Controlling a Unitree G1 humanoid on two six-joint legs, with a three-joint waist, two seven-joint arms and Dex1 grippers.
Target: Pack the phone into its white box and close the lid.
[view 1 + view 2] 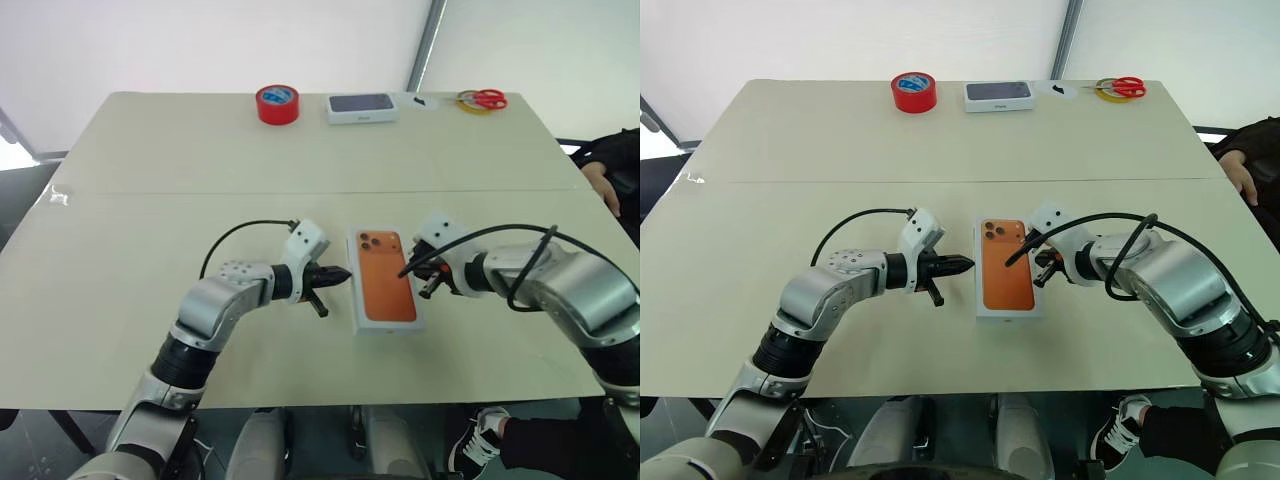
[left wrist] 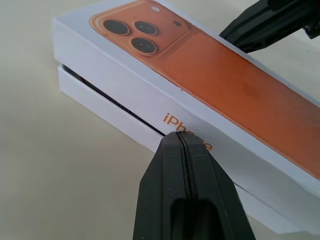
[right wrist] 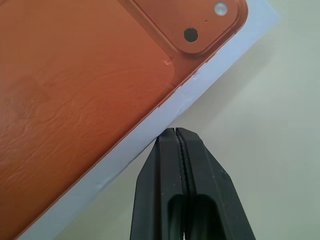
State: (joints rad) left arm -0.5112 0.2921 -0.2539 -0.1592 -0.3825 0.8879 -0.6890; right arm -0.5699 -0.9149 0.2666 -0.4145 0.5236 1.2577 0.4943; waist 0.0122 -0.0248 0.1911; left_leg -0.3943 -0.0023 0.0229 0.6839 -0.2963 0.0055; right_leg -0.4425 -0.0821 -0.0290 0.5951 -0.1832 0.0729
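The lid [image 1: 384, 277], white with an orange phone picture on top, sits on the white box [image 2: 100, 106] near the table's front middle. A thin dark gap shows between lid and box along the left side. The phone is hidden. My left gripper [image 1: 345, 274] is shut, empty, its tip at the lid's left side wall [image 2: 182, 135]. My right gripper [image 1: 403, 272] is shut and empty too, its tip at the lid's right edge [image 3: 175, 131], just outside the side wall.
At the table's far edge lie a red tape roll [image 1: 277, 104], a white box with a dark top [image 1: 362, 107] and red-handled scissors [image 1: 487, 98]. A person's hand [image 1: 603, 185] rests at the table's right edge.
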